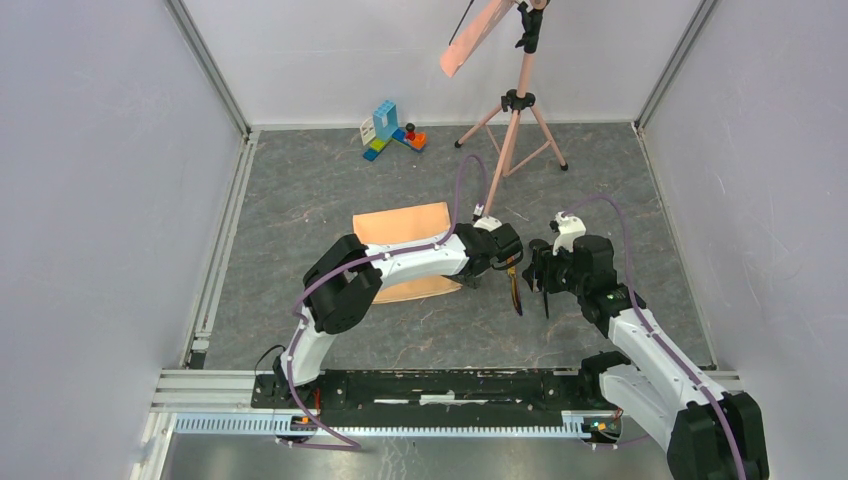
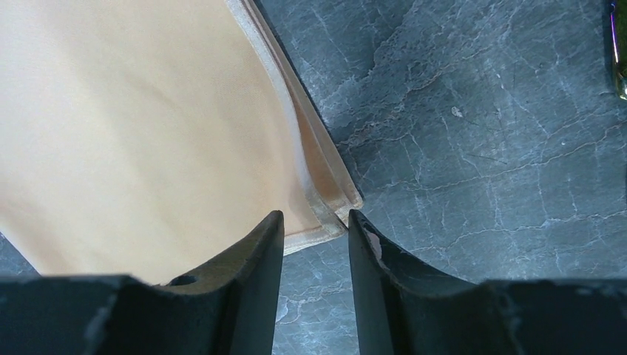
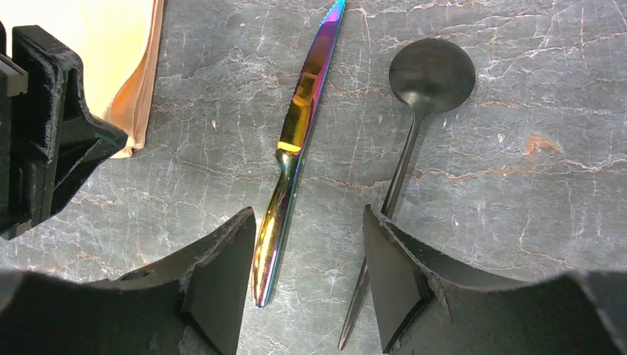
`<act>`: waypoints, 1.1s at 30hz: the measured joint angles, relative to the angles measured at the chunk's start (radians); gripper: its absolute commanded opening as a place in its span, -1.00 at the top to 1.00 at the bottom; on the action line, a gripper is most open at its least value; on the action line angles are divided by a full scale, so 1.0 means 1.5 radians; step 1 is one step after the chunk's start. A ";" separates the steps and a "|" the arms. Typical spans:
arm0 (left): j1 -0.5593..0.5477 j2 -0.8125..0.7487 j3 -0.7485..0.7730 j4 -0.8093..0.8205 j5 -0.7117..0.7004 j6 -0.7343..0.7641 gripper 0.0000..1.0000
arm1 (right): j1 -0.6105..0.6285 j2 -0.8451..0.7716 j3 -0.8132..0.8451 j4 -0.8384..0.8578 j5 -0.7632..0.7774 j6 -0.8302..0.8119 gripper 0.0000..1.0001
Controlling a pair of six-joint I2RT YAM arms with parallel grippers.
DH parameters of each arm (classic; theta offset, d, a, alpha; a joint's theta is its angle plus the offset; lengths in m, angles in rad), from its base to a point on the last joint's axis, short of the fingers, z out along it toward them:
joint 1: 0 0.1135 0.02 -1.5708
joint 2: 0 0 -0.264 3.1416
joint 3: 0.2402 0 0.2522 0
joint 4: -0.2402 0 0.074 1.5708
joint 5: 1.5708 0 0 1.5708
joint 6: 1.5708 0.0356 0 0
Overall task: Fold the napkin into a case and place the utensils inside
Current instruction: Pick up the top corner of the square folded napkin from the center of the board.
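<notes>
A grey marbled surface [image 1: 300,200] sits between white walls, with two robot arms reaching in from its near edge. A peach-tan napkin [image 1: 400,225] lies flat near the middle, folded into a layered rectangle. The left arm [image 1: 400,262] stretches across its middle.

In the left wrist view, the stacked hems of the napkin [image 2: 148,111] meet at a corner just ahead of the two dark fingers [image 2: 255,259]. The left jaws are partly open with a clear gap, and they grip nothing.

To the right of the napkin, two utensils lie side by side on the bare surface, close together but not touching. One is an iridescent purple-gold knife [image 3: 299,133] and the other a thin black spoon [image 3: 431,74] with its round bowl pointing away.

The right arm [image 1: 640,340] hangs over the utensils. The right jaws stand open and hold nothing. The knife handle lies in the gap, close to one finger, and the spoon handle runs under the other finger [image 3: 395,281]. I cannot tell whether the fingers touch the surface.

At the far side stands a pink tripod [image 1: 512,130] carrying a salmon strip [image 1: 475,40]. Some coloured toy blocks [image 1: 390,130] sit to its left.
</notes>
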 measured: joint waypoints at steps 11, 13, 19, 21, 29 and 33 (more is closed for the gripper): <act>0.000 0.000 0.000 -0.001 -0.003 0.000 0.48 | 0.000 0.004 -0.002 0.002 -0.003 0.000 -0.19; 0.000 0.000 0.000 -0.003 -0.007 0.000 0.57 | 0.000 0.004 -0.002 0.004 -0.005 0.000 -0.19; 0.000 -0.010 -0.008 -0.005 -0.028 0.000 0.82 | 0.000 0.004 -0.002 0.009 -0.014 0.000 -0.17; 0.001 -0.019 -0.014 -0.006 -0.036 0.000 0.84 | 0.000 0.004 -0.002 0.010 -0.016 0.000 -0.17; 0.049 -0.057 -0.055 0.006 -0.017 0.002 0.90 | 0.000 0.013 -0.003 0.011 -0.030 0.000 -0.15; 0.115 -0.074 -0.097 0.030 0.026 0.013 0.90 | 0.000 0.024 -0.003 0.015 -0.036 -0.001 -0.14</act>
